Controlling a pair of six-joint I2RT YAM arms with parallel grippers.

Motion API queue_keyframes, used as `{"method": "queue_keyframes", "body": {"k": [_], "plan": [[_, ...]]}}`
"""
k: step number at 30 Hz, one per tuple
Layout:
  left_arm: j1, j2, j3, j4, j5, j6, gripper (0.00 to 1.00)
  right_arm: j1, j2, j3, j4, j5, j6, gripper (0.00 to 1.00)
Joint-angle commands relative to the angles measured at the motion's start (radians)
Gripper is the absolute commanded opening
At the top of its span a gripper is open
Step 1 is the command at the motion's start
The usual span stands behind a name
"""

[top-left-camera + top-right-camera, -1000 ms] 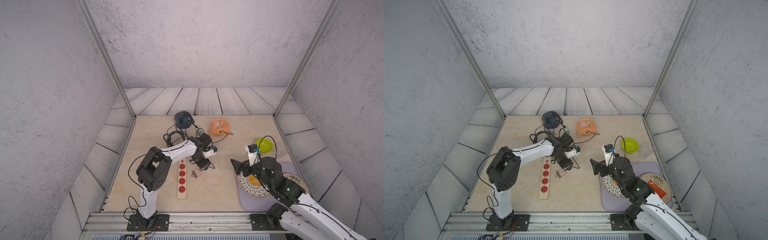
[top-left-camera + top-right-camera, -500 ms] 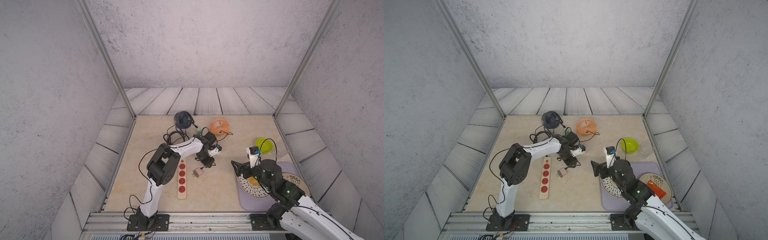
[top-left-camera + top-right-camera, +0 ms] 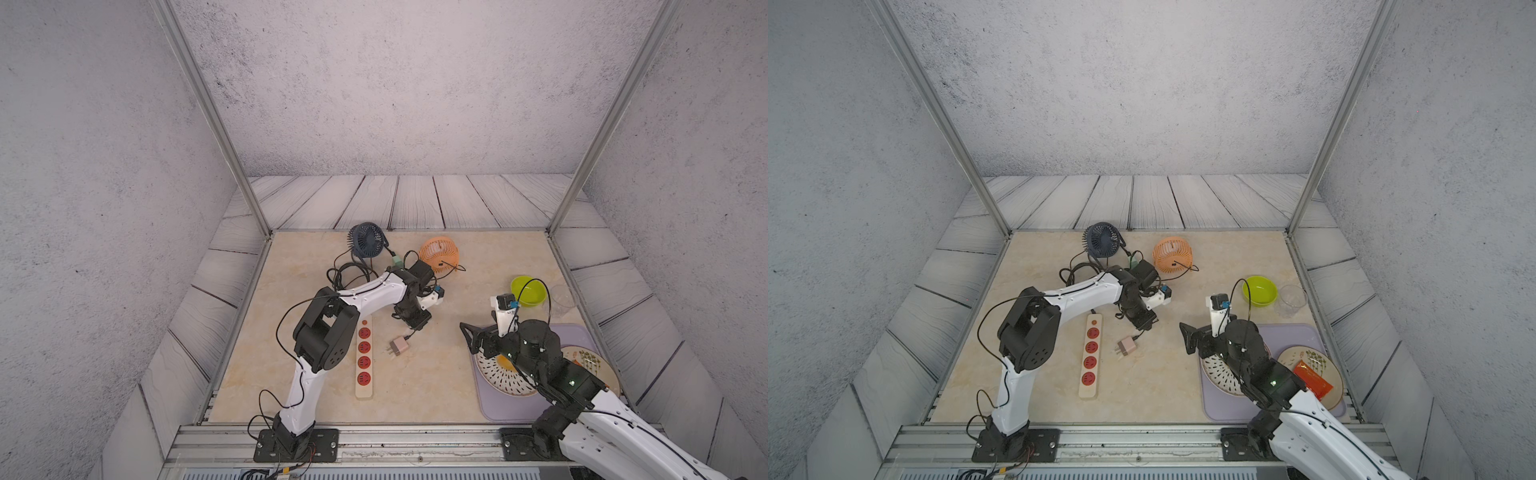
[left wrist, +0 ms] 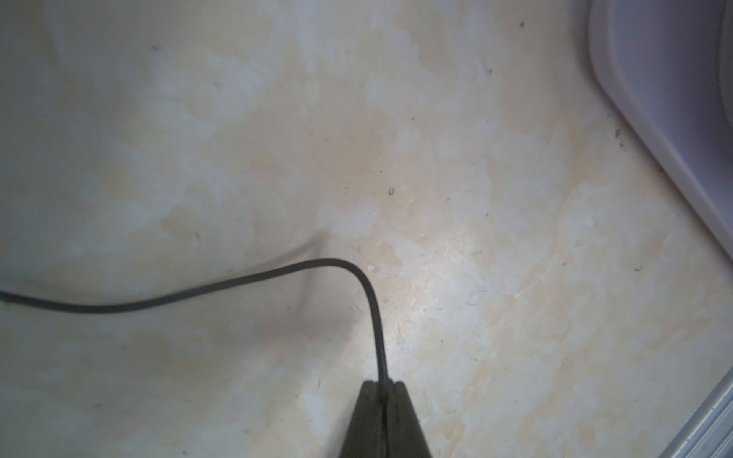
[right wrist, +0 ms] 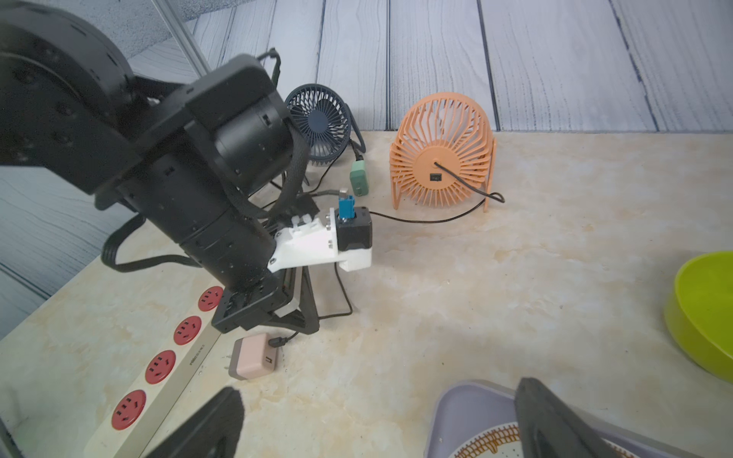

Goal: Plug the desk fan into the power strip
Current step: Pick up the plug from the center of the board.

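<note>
The cream power strip (image 3: 364, 361) (image 3: 1089, 361) (image 5: 158, 365) lies flat with its red sockets facing up. A pink plug adapter (image 3: 398, 346) (image 3: 1127, 346) (image 5: 252, 357) lies on the table just right of it, prongs toward the strip. Its thin black cord (image 4: 277, 271) runs back to the orange desk fan (image 3: 438, 254) (image 5: 440, 158). My left gripper (image 3: 417, 325) (image 4: 382, 384) is low over the table, shut on that cord a short way behind the adapter. My right gripper (image 5: 378, 424) hangs open and holds nothing, over the left edge of the purple tray (image 3: 490, 401).
A dark blue fan (image 3: 366, 239) (image 5: 319, 119) with a green adapter (image 3: 397, 262) stands at the back beside coiled black cables (image 3: 347, 274). On the right are a green bowl (image 3: 528, 291), a clear cup (image 3: 563, 299) and plates (image 3: 1320, 365) on the tray.
My left jaws have closed on the black cord, and the left arm has moved a little. The pink adapter has shifted slightly. The right arm has hardly moved.
</note>
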Motion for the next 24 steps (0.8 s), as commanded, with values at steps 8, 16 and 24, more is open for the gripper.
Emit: {"method": "queue_keyframes", "body": {"k": [8,16,24], "plan": [[0.051,-0.188,0.036,-0.010,0.099,-0.131,0.00,-0.001,0.089,0.026,0.081,-0.107,0.049,0.97],[0.179,-0.310,0.072,0.039,0.269,-0.288,0.00,-0.002,0.222,0.035,0.249,-0.180,0.098,0.95],[0.217,-0.403,0.081,0.069,0.332,-0.315,0.00,0.008,0.373,-0.017,0.617,-0.304,0.052,0.91]]}}
